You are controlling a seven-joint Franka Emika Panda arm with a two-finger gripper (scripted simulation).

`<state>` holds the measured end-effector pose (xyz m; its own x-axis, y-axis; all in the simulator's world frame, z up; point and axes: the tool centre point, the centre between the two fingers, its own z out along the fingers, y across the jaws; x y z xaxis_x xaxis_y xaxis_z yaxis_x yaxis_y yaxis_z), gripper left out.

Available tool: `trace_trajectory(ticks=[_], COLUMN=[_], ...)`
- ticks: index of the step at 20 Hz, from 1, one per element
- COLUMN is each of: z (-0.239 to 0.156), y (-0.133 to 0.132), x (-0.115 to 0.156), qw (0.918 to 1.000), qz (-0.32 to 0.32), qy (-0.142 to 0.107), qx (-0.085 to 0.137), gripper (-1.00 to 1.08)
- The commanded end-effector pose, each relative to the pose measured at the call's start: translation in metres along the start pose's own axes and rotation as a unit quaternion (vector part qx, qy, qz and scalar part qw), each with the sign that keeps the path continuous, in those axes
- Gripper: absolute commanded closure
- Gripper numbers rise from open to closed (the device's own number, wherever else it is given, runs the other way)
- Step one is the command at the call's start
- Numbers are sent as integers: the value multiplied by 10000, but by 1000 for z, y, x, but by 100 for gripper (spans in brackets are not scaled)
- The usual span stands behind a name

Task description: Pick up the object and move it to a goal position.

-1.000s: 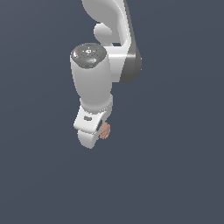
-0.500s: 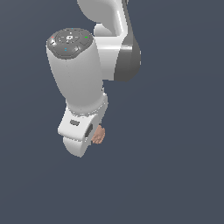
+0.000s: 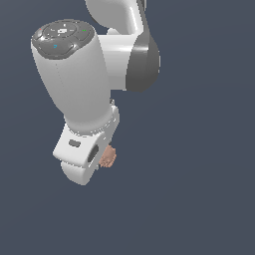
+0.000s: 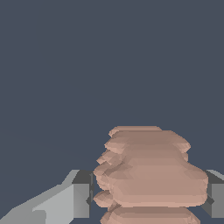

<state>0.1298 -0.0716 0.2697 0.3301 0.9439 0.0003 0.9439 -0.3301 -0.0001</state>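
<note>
The object (image 3: 108, 157) is a small lumpy pinkish-brown blob that peeks out beside the white hand in the exterior view. Most of it is hidden behind the hand there. In the wrist view the object (image 4: 151, 173) fills the space between the two grey fingertips (image 4: 82, 194), which press on its sides. My gripper (image 4: 148, 192) is shut on the object. In the exterior view the gripper (image 3: 102, 160) hangs below the big white wrist link, and its fingers are hidden by the hand.
The white arm (image 3: 84, 74) with its dark grey joint (image 3: 144, 62) fills the upper part of the exterior view. Behind everything lies a plain dark blue-grey surface (image 3: 199, 189) with no other objects on it.
The arm has grown larger in the exterior view and the hand has shifted toward that view's left, carrying the object with it. The grip stays shut.
</note>
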Motion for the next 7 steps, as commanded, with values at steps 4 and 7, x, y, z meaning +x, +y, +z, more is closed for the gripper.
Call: trace_trajectory(ticks=[4,7], z=[-4,-4], y=[5,5], x=[0,0], qw=[10000,10000], qz=[-1,-1], qy=[0,0], qx=[0,0], gripper=[108,108])
